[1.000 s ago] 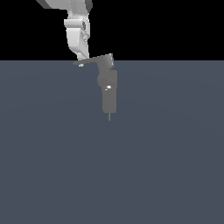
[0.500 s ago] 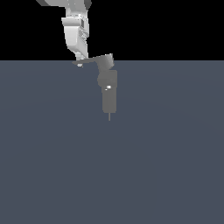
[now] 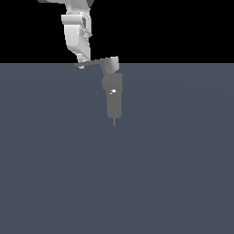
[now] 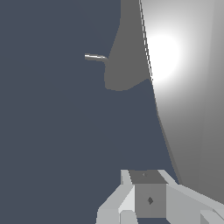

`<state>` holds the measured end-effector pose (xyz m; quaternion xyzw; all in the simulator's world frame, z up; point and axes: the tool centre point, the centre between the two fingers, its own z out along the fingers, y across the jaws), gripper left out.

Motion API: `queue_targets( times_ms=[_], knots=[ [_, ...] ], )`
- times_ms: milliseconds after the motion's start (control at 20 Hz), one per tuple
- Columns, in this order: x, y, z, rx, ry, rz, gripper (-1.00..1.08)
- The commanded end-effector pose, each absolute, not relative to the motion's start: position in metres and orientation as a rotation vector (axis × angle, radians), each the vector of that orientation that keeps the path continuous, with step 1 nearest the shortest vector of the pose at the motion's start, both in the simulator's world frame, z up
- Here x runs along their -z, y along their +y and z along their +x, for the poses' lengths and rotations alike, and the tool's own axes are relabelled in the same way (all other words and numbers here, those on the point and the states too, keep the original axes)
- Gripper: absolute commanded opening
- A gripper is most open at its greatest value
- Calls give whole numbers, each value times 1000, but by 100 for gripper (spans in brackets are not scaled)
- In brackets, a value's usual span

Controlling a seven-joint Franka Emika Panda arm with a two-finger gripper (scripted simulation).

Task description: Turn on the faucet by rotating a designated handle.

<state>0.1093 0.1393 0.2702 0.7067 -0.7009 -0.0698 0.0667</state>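
The grey faucet [image 3: 114,101] stands upright in the exterior view, with a small white spot and a thin pin [image 3: 114,122] at its lower end. The thin flat handle [image 3: 96,62] sticks out from its blocky top toward the exterior view's left. My gripper [image 3: 81,64] comes down from above and sits at the handle's outer tip, touching it. In the wrist view the handle [image 4: 183,87] is a large bright grey face close beside my fingers [image 4: 148,199], which appear pressed together. The faucet body [image 4: 124,65] and its pin [image 4: 95,57] lie beyond.
A flat dark blue-grey floor [image 3: 173,173] spreads around the faucet. The white arm [image 3: 77,32] rises from the gripper against a black background.
The arm has leaned very slightly toward the exterior view's left. The gripper stays at the handle's tip, and the handle and faucet look almost the same.
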Motion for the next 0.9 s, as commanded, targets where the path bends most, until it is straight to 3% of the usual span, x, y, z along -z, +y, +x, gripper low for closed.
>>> queue_targets(
  times_ms=[0, 850],
  knots=[
    [-272, 137, 103, 213, -2113, 2124, -100],
    [-279, 138, 68, 213, -2114, 2124, -100]
  ],
)
